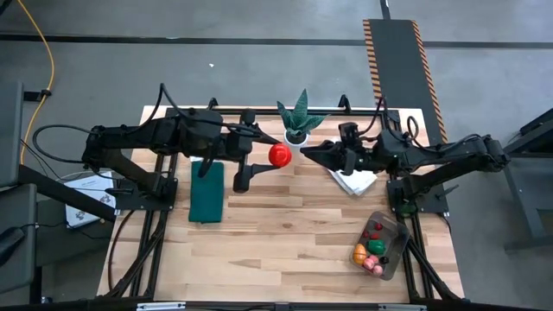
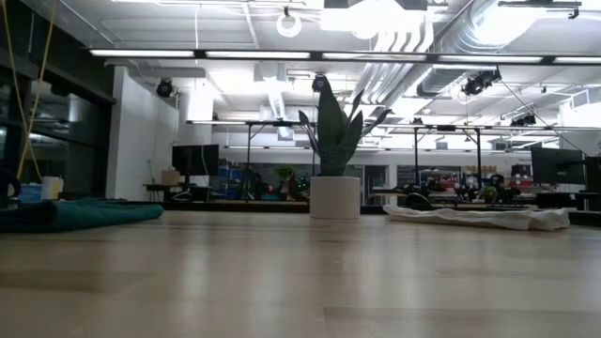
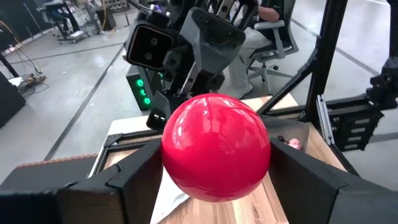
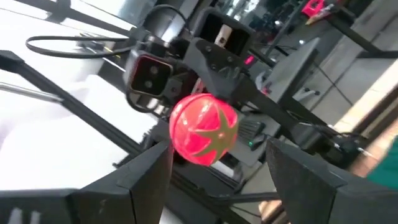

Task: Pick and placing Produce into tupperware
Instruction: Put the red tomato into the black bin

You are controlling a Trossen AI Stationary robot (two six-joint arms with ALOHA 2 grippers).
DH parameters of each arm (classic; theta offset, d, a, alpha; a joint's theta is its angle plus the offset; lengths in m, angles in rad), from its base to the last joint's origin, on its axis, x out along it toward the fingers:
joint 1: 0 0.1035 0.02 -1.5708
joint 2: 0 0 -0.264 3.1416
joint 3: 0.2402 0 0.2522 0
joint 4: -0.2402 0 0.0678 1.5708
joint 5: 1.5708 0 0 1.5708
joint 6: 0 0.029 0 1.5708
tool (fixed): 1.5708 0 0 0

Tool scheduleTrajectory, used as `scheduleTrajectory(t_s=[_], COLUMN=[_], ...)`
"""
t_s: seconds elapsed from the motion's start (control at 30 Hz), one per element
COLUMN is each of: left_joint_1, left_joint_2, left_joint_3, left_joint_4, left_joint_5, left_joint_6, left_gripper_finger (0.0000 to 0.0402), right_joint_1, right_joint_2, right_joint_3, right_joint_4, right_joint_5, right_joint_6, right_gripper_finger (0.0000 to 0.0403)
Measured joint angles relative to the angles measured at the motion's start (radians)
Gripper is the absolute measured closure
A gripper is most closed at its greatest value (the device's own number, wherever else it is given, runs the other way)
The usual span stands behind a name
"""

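A glossy red toy tomato hangs high over the table's far middle, in front of the potted plant. My left gripper is shut on it, coming from the left. In the right wrist view the tomato shows a green star-shaped calyx. My right gripper faces it from the right, open, its fingertips just short of the tomato and touching nothing. The tupperware stands at the near right with several pieces of produce inside. Neither gripper shows in the low view. My left gripper pinches the tomato between its two fingers, one on each opposite side. The fingers reach roughly level from the table's left. The tomato is lifted clear, well above the tabletop, its calyx end turned toward the right arm.
A spiky plant in a white pot stands at the far middle, just behind both grippers. A folded white cloth lies under the right arm, and a dark green mat under the left. Bare wood fills the near middle.
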Motion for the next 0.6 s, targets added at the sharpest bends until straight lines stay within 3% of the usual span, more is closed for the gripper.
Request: scheduleTrajectory(t_s=[0.6], left_joint_1=[0.000], left_joint_2=[0.000], left_joint_3=[0.000], left_joint_4=[0.047], left_joint_5=[-0.007], left_joint_6=[-0.001], left_gripper_finger=[0.0142], right_joint_1=[-0.011], right_joint_2=[0.006], right_joint_3=[0.000], right_joint_4=[0.059], right_joint_5=[-0.028], right_joint_6=[0.029], right_gripper_finger=[0.0100])
